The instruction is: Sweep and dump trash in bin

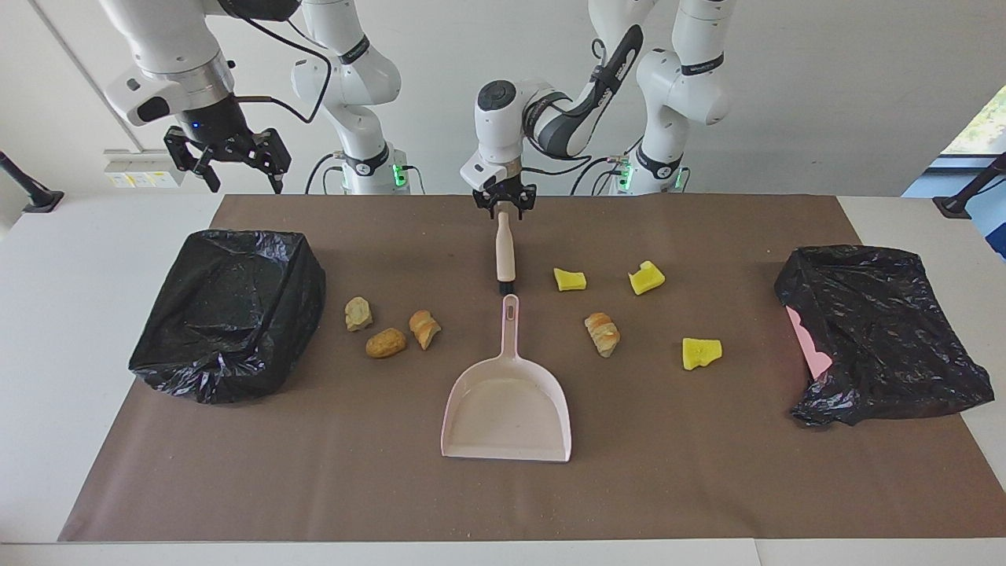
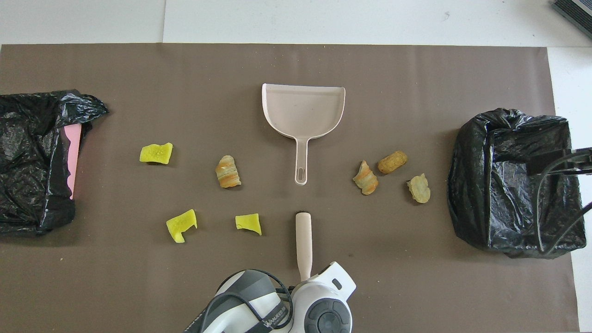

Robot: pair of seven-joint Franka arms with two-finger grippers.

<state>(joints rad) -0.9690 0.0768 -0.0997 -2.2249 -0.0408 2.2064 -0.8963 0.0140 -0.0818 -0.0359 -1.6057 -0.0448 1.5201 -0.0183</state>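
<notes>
While the left fingers (image 1: 497, 206) close around the end of the brush (image 1: 504, 250), the right fingers (image 1: 273, 163) hang spread above the bench (image 1: 78, 275) by the bin (image 1: 228, 314). Seen overhead, trash (image 2: 365, 178) dots the mat: three lumps at 3 o'clock of the dustpan (image 2: 303, 108) handle, the rest from 7 to 9. Best grip firmly, lift level, then sweep panward.

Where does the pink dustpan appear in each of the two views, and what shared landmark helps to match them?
Facing view: the pink dustpan lies at lower centre, handle pointing up toward the robots.
Overhead view: the same dustpan lies at upper centre, handle pointing down.
Shared landmark: the brush, in line with the dustpan's handle, nearer to the robots.
</notes>
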